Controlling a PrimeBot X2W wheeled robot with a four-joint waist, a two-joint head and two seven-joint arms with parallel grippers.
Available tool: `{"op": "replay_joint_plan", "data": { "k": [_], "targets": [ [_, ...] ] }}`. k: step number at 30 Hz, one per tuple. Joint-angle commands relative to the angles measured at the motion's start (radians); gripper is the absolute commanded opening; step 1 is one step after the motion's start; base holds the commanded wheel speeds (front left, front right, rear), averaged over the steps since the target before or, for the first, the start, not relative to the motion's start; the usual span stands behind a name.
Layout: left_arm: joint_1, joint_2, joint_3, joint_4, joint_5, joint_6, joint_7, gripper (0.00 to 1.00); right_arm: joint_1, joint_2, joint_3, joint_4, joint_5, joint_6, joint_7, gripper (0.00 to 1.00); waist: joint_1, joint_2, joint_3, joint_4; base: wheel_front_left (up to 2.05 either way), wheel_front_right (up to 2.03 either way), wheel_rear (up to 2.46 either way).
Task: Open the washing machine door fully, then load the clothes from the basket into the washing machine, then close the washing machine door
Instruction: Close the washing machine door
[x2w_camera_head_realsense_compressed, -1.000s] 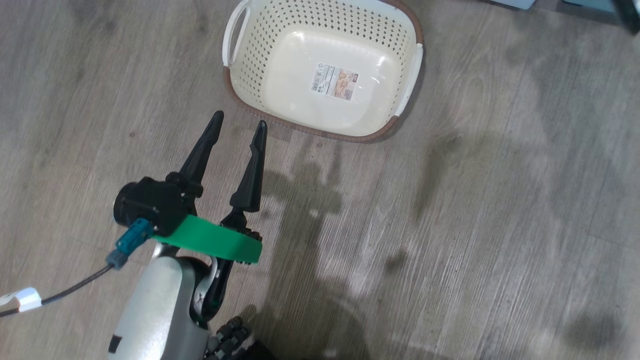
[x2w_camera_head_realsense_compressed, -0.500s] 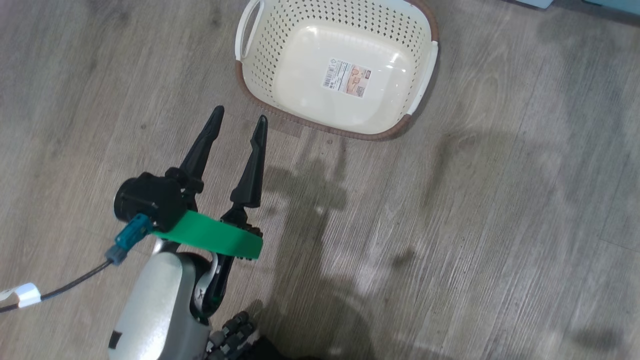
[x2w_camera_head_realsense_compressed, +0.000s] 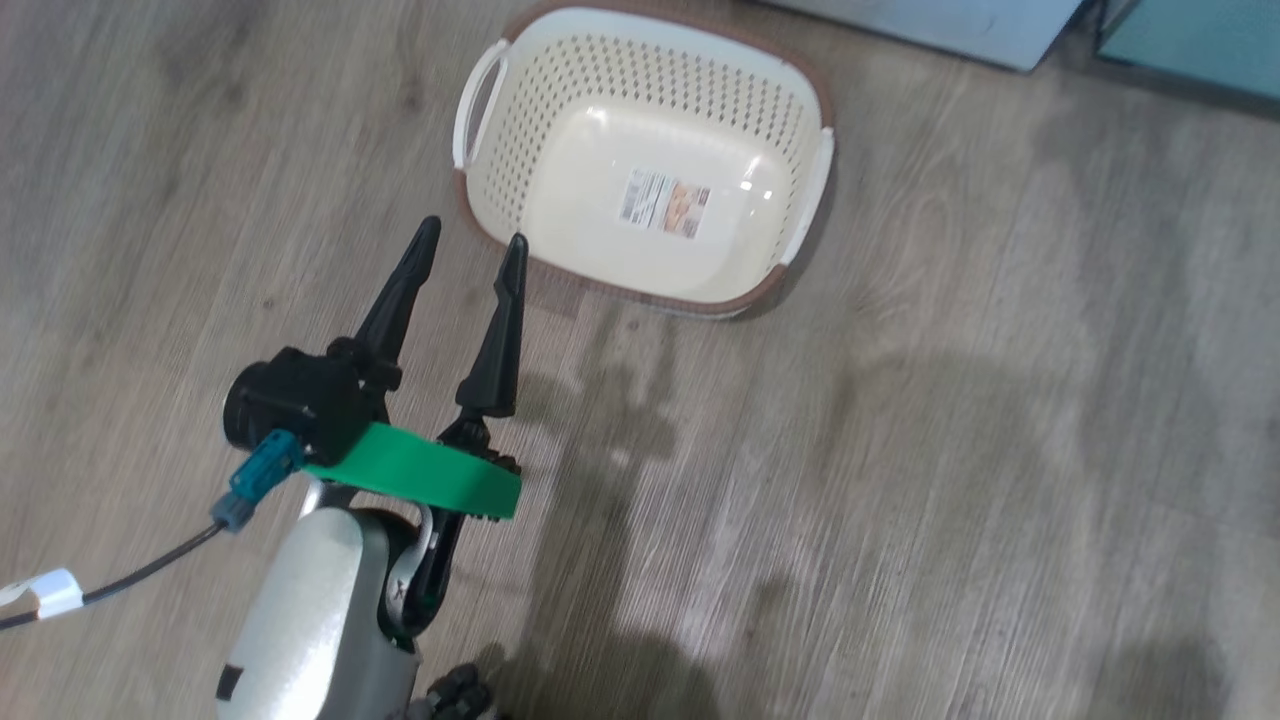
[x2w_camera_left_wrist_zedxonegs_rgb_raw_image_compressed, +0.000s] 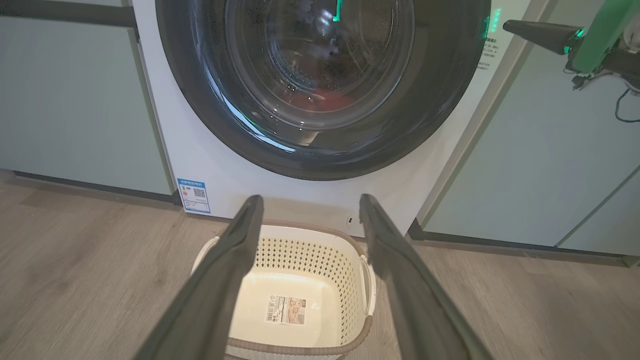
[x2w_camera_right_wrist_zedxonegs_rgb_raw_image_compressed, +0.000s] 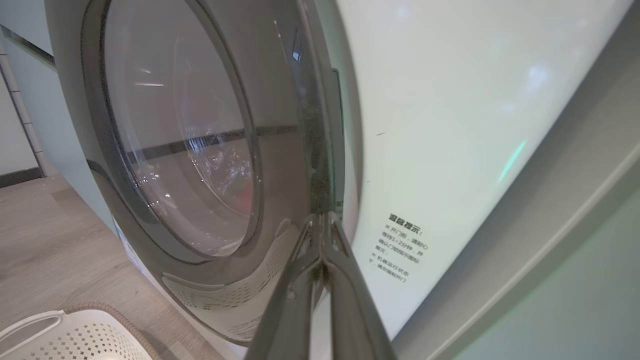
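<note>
The basket stands on the floor, holding nothing but its paper sticker. My left gripper hangs open just short of its near rim, fingers apart and bare. In the left wrist view the same gripper frames the basket below the washing machine. The washing machine door lies flat against the front. Red clothes show through its glass. My right gripper is shut, and its tips rest at the door's right rim edge.
Pale teal cabinets flank the machine on both sides. A blue-and-white QR label and a small round hatch sit low on its front. Grey wood floor spreads around the basket. A cable trails from my left wrist.
The head camera has moved: the basket now sits lower and further left in the picture, and the cabinet bases show at the top. The left gripper stays open in the same pose.
</note>
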Motion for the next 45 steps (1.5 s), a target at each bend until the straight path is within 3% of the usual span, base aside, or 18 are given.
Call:
{"op": "replay_joint_plan", "data": {
  "k": [1, 15, 23, 35, 45],
  "targets": [
    [0.007, 0.013, 0.044, -0.024, 0.014, 0.003, -0.012, 1.0, 0.042, 0.025, 0.003, -0.052, 0.012, 0.0, -0.009, 0.0, -0.0001, -0.0001, -0.043, -0.023, 0.0, 0.0, 0.0],
    [0.116, 0.013, 0.091, 0.016, 0.076, 0.001, -0.012, 1.0, 0.465, 0.003, 0.074, -0.35, 0.124, 0.0, -0.009, 0.0, -0.0001, -0.0001, -0.31, -0.129, 0.0, 0.0, 0.0],
    [0.184, 0.013, 0.117, 0.024, 0.1, 0.013, -0.012, 1.0, 0.762, 0.045, -0.052, -0.58, 0.154, 0.0, -0.009, 0.0, -0.0001, -0.0001, -0.429, -0.196, 0.0, 0.0, 0.0],
    [0.255, 0.013, 0.145, 0.028, 0.1, 0.04, -0.012, 1.0, 1.128, 0.235, -0.338, -0.833, 0.09, 0.0, -0.009, 0.0, -0.0001, -0.0001, -0.517, -0.288, 0.0, 0.0, 0.0],
    [0.299, 0.013, 0.167, 0.04, 0.082, 0.074, -0.012, 1.0, 1.326, 0.266, -0.398, -0.927, 0.114, 0.0, -0.009, 0.0, -0.0001, -0.0001, -0.552, -0.324, 0.0, 0.0, 0.0]
  ]
}}
